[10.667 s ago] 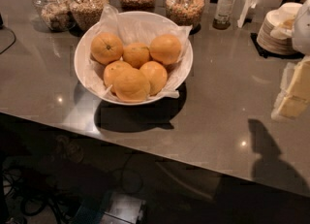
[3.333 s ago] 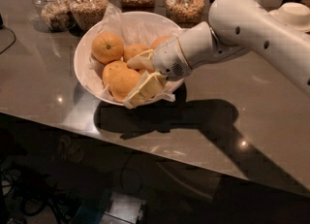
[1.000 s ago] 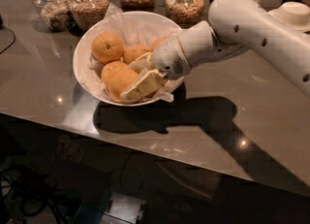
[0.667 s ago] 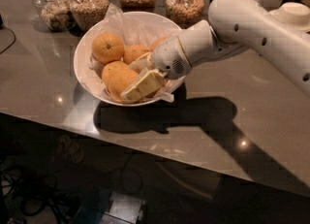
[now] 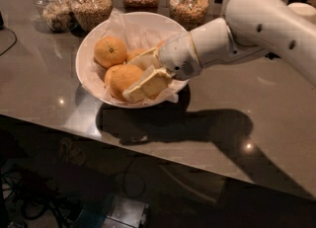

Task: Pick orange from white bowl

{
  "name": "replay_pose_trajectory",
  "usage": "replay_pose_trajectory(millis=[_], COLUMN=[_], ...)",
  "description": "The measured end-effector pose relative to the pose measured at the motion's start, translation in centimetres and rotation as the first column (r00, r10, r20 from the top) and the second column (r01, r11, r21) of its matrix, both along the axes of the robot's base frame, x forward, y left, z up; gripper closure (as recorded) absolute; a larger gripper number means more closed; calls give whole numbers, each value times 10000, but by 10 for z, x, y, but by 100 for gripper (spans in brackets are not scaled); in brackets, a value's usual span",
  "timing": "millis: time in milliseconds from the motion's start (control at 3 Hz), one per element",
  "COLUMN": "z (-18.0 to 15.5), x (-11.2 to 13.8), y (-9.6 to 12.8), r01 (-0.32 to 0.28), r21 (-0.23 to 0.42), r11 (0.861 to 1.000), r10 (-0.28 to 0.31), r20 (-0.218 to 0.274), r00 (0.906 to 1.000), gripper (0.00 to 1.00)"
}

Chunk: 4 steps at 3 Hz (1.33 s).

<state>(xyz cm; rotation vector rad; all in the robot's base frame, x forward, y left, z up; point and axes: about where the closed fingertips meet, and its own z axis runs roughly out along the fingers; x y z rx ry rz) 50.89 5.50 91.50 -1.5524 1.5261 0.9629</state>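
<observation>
currently gripper (image 5: pixel 142 77) inside white bowl (image 5: pixel 82 54), among oranges (image 5: pixel 121 78)

Glossy grey countertop (image 5: pixel 44 89) (glass jars (image 5: pixel 92 5) behind)

A thick, glossy white robot arm (image 5: pixel 269 22) enters from the upper right edge of the view and slopes down toward the left. Its broad outer link narrows into a smooth cylindrical forearm (image 5: pixel 217 44), and this ends in a rounded white wrist (image 5: pixel 180 59) with a small perforated patch on its lower side. Beyond the wrist, the cream-coloured two-finger hand (image 5: pixel 140 79) points down and to the left, sitting left of the view's centre at the arm's lowest point.
</observation>
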Motion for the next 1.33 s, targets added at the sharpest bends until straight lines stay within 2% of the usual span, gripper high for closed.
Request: replay_pose_trajectory(millis=[333,667,1000,1333], z=[48,102,118,126], x=[-34,-89,-111,-140], y=[-16,-59,-80,-80], r01=[166,3,-70,-970], r21=[1309,2987,3555,3908], r11=[9913,9543,9346,9154], r10=[-335,-877,-1147,-638], r20=[1278,2792,3201,3786], r00=[9912,9562,9404,9234], gripper=[100,100,100,100])
